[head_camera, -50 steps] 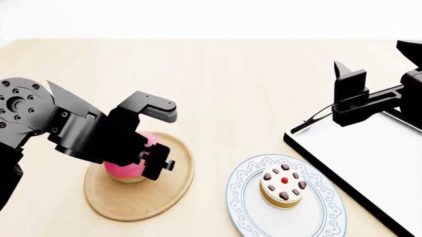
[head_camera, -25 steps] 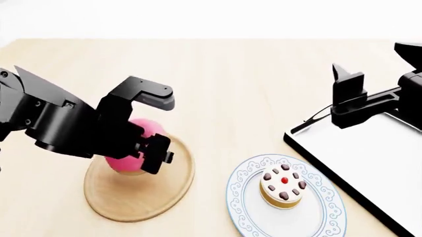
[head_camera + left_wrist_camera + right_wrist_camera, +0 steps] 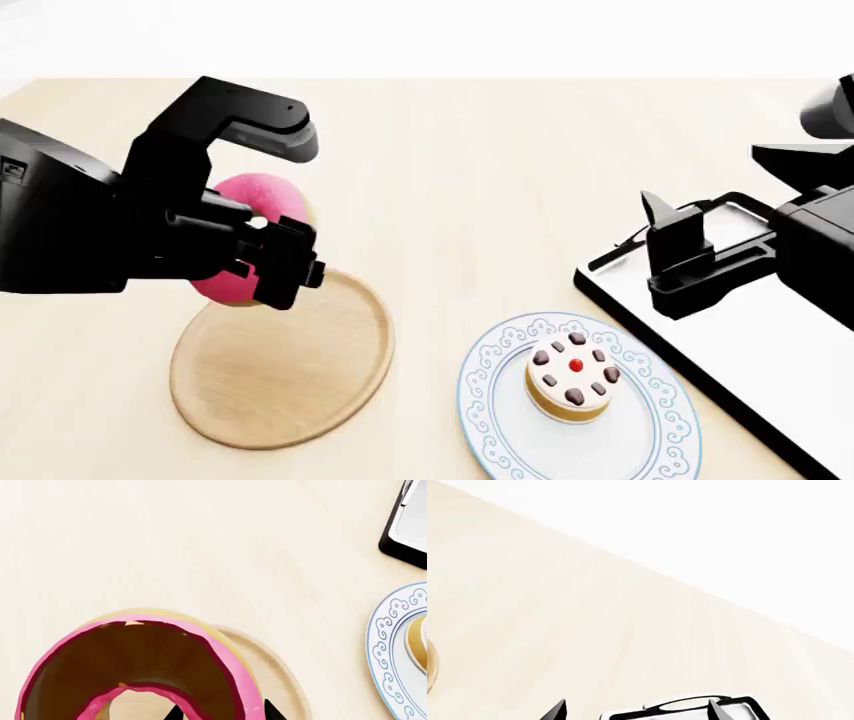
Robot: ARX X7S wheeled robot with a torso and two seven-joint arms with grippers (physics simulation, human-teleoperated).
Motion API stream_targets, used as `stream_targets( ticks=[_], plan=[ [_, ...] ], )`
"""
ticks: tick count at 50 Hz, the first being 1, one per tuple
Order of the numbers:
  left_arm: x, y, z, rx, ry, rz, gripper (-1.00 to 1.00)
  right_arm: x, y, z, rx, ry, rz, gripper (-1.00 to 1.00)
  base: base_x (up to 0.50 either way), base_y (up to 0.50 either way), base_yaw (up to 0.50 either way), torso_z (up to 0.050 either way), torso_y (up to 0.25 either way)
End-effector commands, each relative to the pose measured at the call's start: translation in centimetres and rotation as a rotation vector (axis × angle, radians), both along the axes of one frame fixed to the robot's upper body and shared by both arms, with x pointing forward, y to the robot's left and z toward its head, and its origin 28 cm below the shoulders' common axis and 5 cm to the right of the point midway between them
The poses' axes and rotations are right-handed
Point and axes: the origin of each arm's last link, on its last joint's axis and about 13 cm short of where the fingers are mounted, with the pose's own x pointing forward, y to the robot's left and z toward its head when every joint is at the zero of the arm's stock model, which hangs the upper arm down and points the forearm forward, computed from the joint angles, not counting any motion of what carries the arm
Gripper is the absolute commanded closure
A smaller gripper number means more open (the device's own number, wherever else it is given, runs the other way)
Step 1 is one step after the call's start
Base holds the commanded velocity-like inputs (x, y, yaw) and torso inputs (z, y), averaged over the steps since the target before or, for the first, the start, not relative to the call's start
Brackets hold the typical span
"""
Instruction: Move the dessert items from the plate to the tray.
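Observation:
My left gripper [image 3: 260, 255] is shut on the pink-iced ring donut [image 3: 254, 220] and holds it in the air above the far edge of the round wooden plate [image 3: 287, 375]. In the left wrist view the donut [image 3: 220, 655] fills the lower left of the frame between my fingertips [image 3: 272, 712]. The small yellow cake [image 3: 574, 378] with white icing, chocolate pieces and a red centre sits on the blue-patterned white plate [image 3: 501, 440]. My right gripper [image 3: 667, 225] is open and empty over the far left end of the black-rimmed tray [image 3: 747, 330]. The right wrist view shows the tray's handle cut-out [image 3: 684, 705].
The light wooden table [image 3: 481, 160] stretches between the wooden plate and the tray. The patterned plate's rim shows in the left wrist view [image 3: 390, 640], with the tray's corner [image 3: 403, 542] beyond it. The tray runs off the right edge of the head view.
My left gripper has lifted the donut off the wooden plate and carried it up and away. My right gripper has moved down and a little left, closer to the tray's corner.

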Motion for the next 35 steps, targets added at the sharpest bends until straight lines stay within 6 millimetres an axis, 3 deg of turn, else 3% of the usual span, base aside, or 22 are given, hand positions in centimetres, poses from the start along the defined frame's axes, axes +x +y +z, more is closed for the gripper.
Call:
stream_targets(
  ticks=[1,17,35],
  plan=[
    [-0.5,0.3,1.2,-0.021,-0.089,0.029,1.0,-0.6,0.1,-0.8,-0.011,0.117,0.045,-1.0,0.0,0.0,0.0,0.0,0.0],
    [-0.9,0.4,1.4,-0.026,-0.116,0.042,1.0,-1.0,0.2,-1.9,-0.015,0.252,0.051,-1.0,0.0,0.0,0.0,0.0,0.0],
    [-0.6,0.5,1.3,-0.025,-0.118,0.042,1.0,-1.2,0.8,-1.8,0.018,0.326,0.114,-1.0,0.0,0.0,0.0,0.0,0.0]
  ],
)
